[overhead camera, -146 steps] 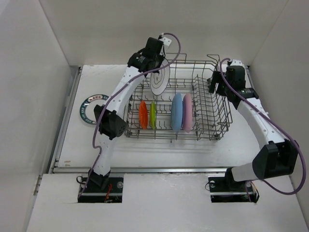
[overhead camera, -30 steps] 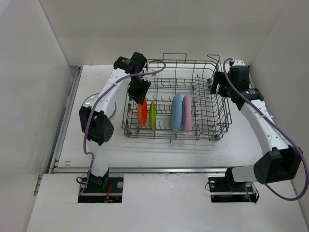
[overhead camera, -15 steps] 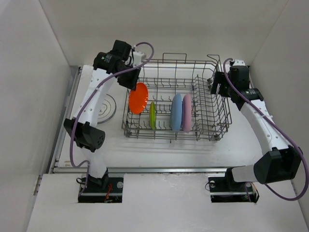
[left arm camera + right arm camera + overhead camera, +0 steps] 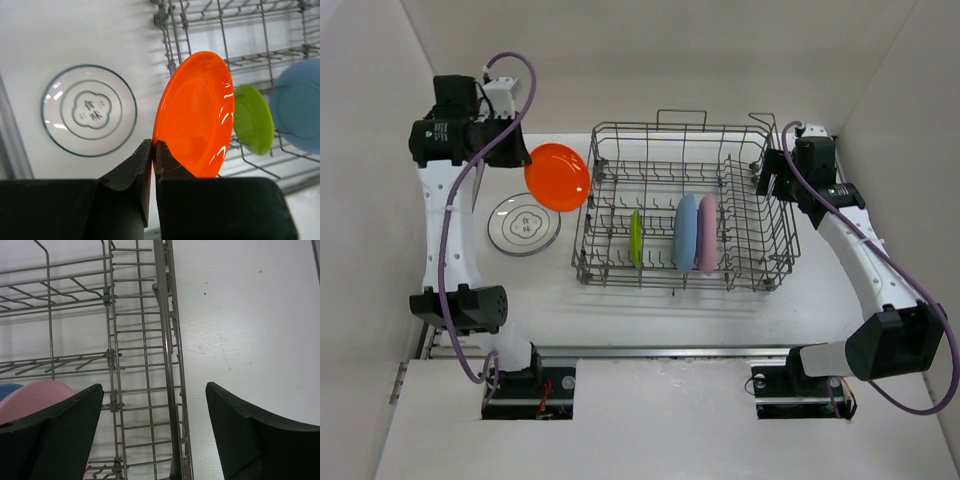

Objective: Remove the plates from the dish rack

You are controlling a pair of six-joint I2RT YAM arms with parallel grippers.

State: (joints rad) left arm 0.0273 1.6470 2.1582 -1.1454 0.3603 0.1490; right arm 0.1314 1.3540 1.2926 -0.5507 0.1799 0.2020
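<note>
My left gripper (image 4: 153, 150) is shut on the rim of the small orange plate (image 4: 558, 176), holding it in the air left of the dish rack (image 4: 760, 262), above the table near a white patterned plate (image 4: 524, 223) that lies flat. In the left wrist view the orange plate (image 4: 197, 112) hangs between the patterned plate (image 4: 89, 110) and the rack (image 4: 172, 35). The lime-green (image 4: 636, 239), light-blue (image 4: 685, 232) and pink (image 4: 707, 233) plates stand upright in the rack. My right gripper (image 4: 157, 405) is open over the rack's right wall (image 4: 167, 340).
White walls close in the table on the left, back and right. A metal rail (image 4: 620, 351) runs along the table's near edge. The rack's raised handle (image 4: 682, 116) stands at its far side.
My left gripper has lifted the orange plate out of the rack and carried it left, over the table by the patterned plate. The right arm has not moved.
</note>
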